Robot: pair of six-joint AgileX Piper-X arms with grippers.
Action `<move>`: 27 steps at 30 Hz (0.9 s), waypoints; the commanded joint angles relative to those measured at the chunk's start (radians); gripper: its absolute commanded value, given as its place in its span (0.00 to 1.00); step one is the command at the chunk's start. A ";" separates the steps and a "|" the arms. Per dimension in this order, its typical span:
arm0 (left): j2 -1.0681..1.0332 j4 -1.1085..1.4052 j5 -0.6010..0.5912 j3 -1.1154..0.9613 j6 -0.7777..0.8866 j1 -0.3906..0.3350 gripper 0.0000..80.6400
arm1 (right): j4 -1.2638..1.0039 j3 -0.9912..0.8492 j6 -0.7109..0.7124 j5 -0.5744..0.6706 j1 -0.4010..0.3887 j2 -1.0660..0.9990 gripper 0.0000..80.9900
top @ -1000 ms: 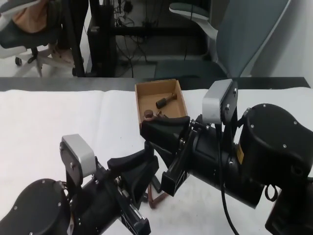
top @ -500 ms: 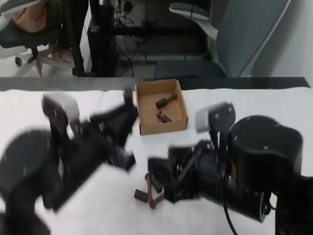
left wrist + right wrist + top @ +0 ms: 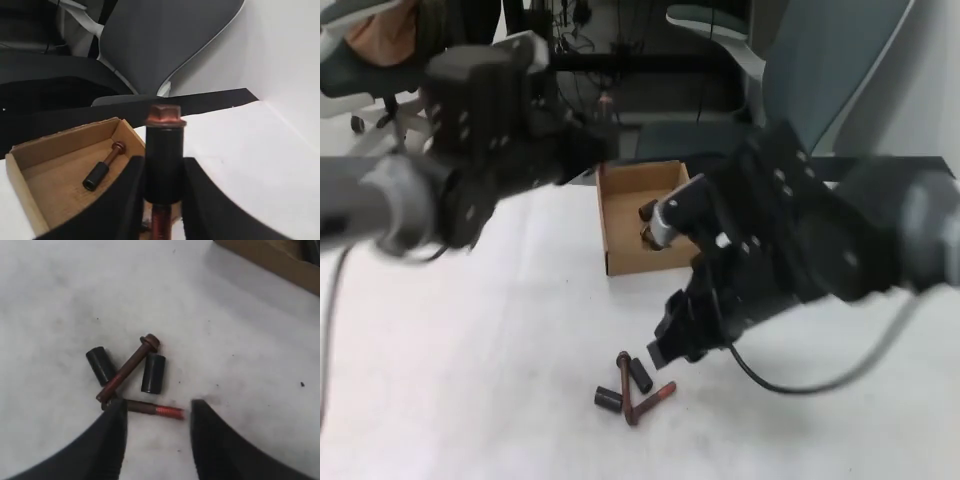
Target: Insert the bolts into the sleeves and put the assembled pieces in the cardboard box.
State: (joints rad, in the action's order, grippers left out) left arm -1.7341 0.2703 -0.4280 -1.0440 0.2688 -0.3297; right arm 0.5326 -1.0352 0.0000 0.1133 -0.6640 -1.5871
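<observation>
Partway: cardboard box [image 3: 650,262], upper centre of high view, holds at least two assembled pieces [image 3: 655,207]; left end effector [image 3: 163,172] pinches another bolt-in-sleeve piece [image 3: 163,150] near it, not yet dropped in; two bolts [image 3: 650,398] and two sleeves [image 3: 609,399] lie loose on the table [image 3: 470,400], lower centre. Left wrist view gives that grip, too small to tell in high view; right wrist view shows right end effector [image 3: 157,412] spread over the loose parts.

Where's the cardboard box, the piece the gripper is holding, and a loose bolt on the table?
cardboard box [image 3: 620,262]: high view, front wall.
assembled piece [image 3: 163,162]: left wrist view, black sleeve.
loose bolt [image 3: 127,367]: right wrist view, shank middle.
</observation>
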 commanded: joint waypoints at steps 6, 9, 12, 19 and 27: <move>-0.223 -0.201 -0.024 -0.256 0.015 0.001 0.02 | 0.058 -0.098 0.074 0.095 0.002 -0.137 0.49; -0.289 -0.200 -0.024 -0.292 0.052 -0.003 0.02 | 0.064 -0.097 0.095 0.095 0.000 -0.178 0.49; -0.330 -0.213 -0.024 -0.305 0.118 -0.006 0.02 | 0.064 -0.097 0.126 0.098 -0.006 -0.211 0.49; -0.360 -0.219 -0.014 -0.304 0.123 -0.011 0.02 | 0.039 -0.097 0.161 0.110 -0.008 -0.255 0.37; -0.360 -0.176 -0.036 -0.304 0.123 -0.011 0.87 | -0.042 -0.097 0.180 0.110 -0.008 -0.263 0.35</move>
State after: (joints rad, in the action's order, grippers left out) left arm -2.1069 0.0806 -0.4676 -1.3325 0.3886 -0.3370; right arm 0.5107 -1.1222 0.1682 0.2076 -0.6678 -1.8474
